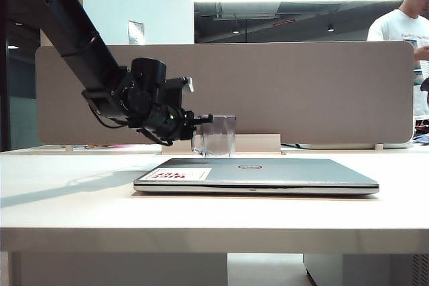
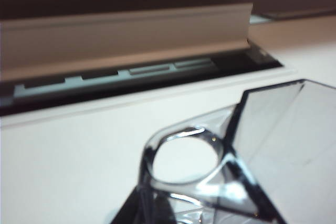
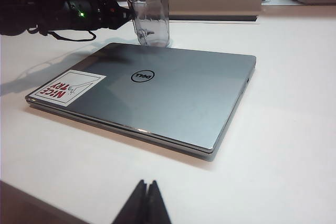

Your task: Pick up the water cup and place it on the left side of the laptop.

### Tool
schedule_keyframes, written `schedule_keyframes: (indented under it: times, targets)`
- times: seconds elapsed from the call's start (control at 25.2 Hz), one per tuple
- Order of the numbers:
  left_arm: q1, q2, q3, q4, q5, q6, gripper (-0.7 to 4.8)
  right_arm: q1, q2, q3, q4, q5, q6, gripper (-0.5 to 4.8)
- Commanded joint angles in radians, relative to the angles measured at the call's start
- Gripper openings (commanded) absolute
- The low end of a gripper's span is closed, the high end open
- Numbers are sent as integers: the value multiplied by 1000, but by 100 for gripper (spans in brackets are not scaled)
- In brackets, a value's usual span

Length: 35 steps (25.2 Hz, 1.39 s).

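Light, slick, rigid water cup was held at its handle by clamped left gripper; right gripper was shut, empty, laptop just ahead.

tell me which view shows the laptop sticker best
The right wrist view: the sticker lies large on the laptop lid, red print readable. The exterior view shows it edge-on and flattened. The left wrist view shows none of it.

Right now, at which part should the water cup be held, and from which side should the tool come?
Probably by its thin side handle. The water cup stands upright behind the laptop, handle toward the left tool, which is shut on it, coming level from the left. The right tool rests shut, nearer the camera.
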Motion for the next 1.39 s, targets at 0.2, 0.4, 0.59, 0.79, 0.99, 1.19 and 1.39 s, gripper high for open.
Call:
schedule_keyframes:
  times: [0.2,0.4,0.59,0.79,0.99,1.19,1.39]
  targets:
    - [58,-127,6,-87,7,1,-6,1,0,-4,10,2,0,-5]
    - [114,-231,5,-263,31,4,-6,1,0,-4,10,2,0,-5]
    - [142,-323,5,-418,30,87,-6,1,0,-4,10,2,0,-5]
    - [164,-412,2,-544,31,134,-6,1,0,-4,11,2,0,-5]
    - [169,-498,-81,-549,30,177,-6,1,0,-4,11,2,0,-6]
    - [170,-601,-249,-554,30,177,-6,1,0,-4,11,2,0,-5]
    - [170,-665,-412,-525,-3,177,-6,1,0,-4,11,1,0,-5]
